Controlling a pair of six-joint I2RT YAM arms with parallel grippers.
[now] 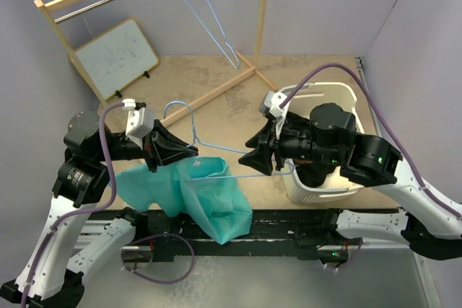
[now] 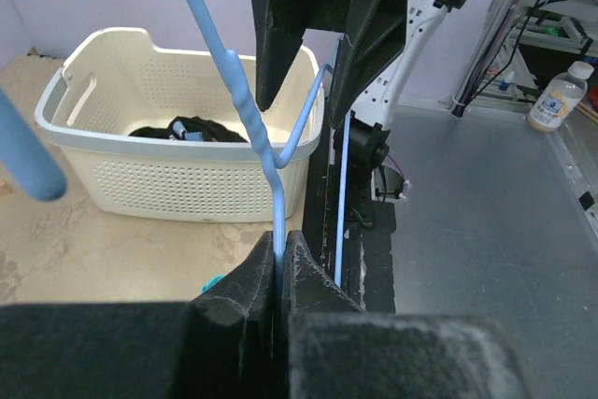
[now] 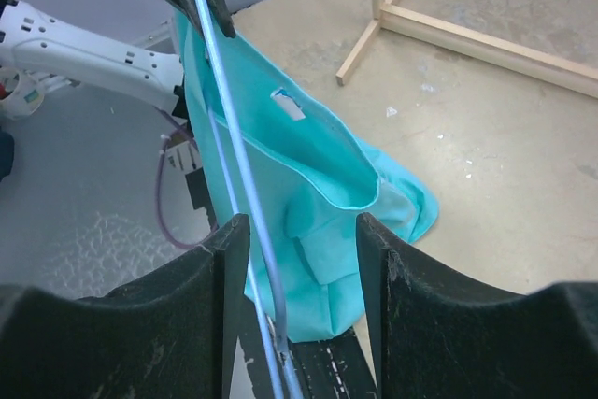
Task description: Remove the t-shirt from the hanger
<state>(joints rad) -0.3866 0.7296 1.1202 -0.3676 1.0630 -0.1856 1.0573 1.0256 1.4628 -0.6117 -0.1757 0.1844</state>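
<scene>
The left gripper (image 2: 280, 251) is closed tight on the blue hanger (image 2: 245, 109) wire. The t-shirt (image 1: 209, 200) covers part of that wire and hangs at 6 o'clock over the table (image 1: 310, 70) edge. The right gripper (image 3: 297, 226) stands half open around the wire's other end; whether it touches is unclear. A basket (image 1: 346, 95) crowds it at 3 o'clock.

The t-shirt (image 1: 209, 203) is showing as soft, matt cloth. The hanger (image 2: 240, 81) is gleaming like smooth, glossy wire. The basket (image 2: 168, 179) is looking like matt, perforated plastic, and the rack (image 1: 263, 5) is showing bare wood.
</scene>
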